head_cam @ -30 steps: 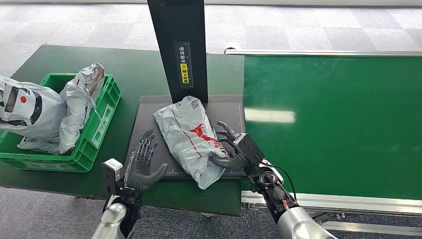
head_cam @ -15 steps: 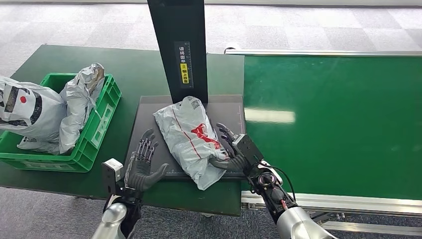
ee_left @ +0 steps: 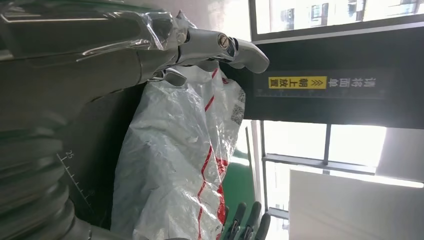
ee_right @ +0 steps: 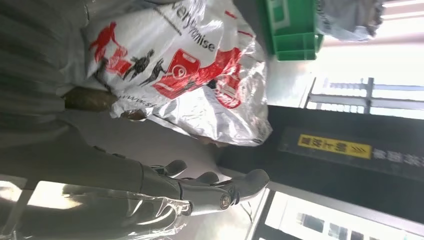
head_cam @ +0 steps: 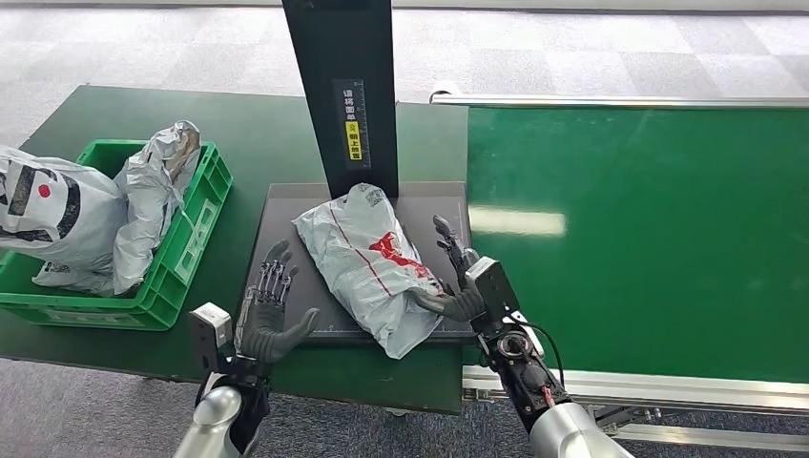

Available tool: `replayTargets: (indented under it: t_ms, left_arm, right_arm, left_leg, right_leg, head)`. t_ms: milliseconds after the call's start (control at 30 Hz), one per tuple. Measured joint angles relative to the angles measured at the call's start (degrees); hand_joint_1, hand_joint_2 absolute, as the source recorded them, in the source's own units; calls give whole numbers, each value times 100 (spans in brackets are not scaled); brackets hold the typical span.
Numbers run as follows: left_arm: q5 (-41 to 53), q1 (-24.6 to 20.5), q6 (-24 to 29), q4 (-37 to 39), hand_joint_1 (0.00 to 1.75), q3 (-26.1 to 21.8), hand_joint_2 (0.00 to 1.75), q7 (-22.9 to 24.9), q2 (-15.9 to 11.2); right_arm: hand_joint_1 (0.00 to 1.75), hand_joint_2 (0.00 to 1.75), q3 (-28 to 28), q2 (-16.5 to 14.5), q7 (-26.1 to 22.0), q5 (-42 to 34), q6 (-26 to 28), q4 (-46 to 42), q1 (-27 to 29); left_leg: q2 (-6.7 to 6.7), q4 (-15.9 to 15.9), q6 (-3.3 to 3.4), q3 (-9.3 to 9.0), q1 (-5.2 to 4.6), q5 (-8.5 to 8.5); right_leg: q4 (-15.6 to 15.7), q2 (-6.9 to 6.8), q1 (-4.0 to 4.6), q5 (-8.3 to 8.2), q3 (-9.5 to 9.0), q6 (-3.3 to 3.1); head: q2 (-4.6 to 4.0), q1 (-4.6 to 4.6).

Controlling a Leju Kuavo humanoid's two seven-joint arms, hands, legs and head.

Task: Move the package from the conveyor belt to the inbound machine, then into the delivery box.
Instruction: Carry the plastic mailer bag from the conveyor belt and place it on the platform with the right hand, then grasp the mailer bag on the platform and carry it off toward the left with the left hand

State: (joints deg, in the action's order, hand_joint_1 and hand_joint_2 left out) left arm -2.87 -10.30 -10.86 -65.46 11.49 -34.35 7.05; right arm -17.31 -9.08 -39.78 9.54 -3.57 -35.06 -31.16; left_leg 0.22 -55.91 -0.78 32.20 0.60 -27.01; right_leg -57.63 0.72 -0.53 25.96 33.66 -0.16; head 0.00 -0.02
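Green tabletop around you: the package (head_cam: 370, 264) lies on the dark machine plate (head_cam: 286, 205), below the black post (head_cam: 341, 86). Your left hand (head_cam: 268, 315) is spread and empty beside it; your right hand (head_cam: 461, 277), released, flanks its other side, thumb touching the bag.

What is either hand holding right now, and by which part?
Nothing is held. The crinkled white plastic package lies on the black scanner plate; the right hand and left hand flank it, open.

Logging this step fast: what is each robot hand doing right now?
Left robot hand: open, holding nothing, beside the package.
Right robot hand: open, fingers apart, thumb at the package's edge.
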Motion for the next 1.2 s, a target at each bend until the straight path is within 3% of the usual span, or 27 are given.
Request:
replayTargets:
  t_ms: [100,133,267,467,733,800,967,1200]
  left_arm:
    - [182,-78,146,-92,0,117,175,-96,6]
    - [278,-144,233,-128,0,181,175,-100,19]
    - [547,-607,627,-229,0,543,175,192,174]
    - [981,-1145,958,-212,0,992,175,329,384]
    - [1930,-1357,1458,-165,0,1325,175,438,483]
    - [2292,-1490,1593,-93,0,1398,175,729,525]
    - [3918,-1963,1839,649,0,1694,175,2179,650]
    - [4204,-2200,1929,1470,0,1776,175,2312,792]
  right_arm:
    - [0,0,77,13,-20,-492,-276,-572,319]
    - [0,0,114,20,-24,-672,-361,-866,481]
    - [0,175,336,39,-13,-996,-435,-2318,1264]
    - [0,175,777,-2,73,-986,-512,-3848,2071]
    - [0,175,1120,-142,-21,-896,-618,-4693,2490]
    - [0,175,1172,-171,-21,-900,-632,-4786,2490]
    - [0,175,1293,-256,39,-802,-761,-4970,2487]
    - [0,175,1411,-310,68,-749,-836,-5046,2493]
  left_leg:
    - [-11,-2,0,1,0,0]
    - [-18,-3,0,3,0,0]
    - [-31,-3,2,9,0,1]
    - [-23,-4,2,10,-2,1]
    - [-22,-3,2,11,0,1]
    - [-23,-3,4,11,-1,3]
    - [-22,-4,6,9,-3,5]
    - [-20,-5,6,11,-2,4]
  right_leg:
    - [0,-7,0,0,2,0]
    - [1,-14,0,1,2,1]
    - [1,-32,-1,1,0,1]
    - [1,-29,-3,0,1,2]
    - [1,-28,-1,1,4,1]
    - [1,-29,-1,1,2,2]
    - [1,-28,-4,-2,-2,3]
    - [1,-26,-3,-2,4,3]
  head:
    - [-1,0]
    - [-1,0]
    - [0,0]
    - [0,0]
    - [0,-1]
    - [0,-1]
    - [0,0]
    - [0,-2]
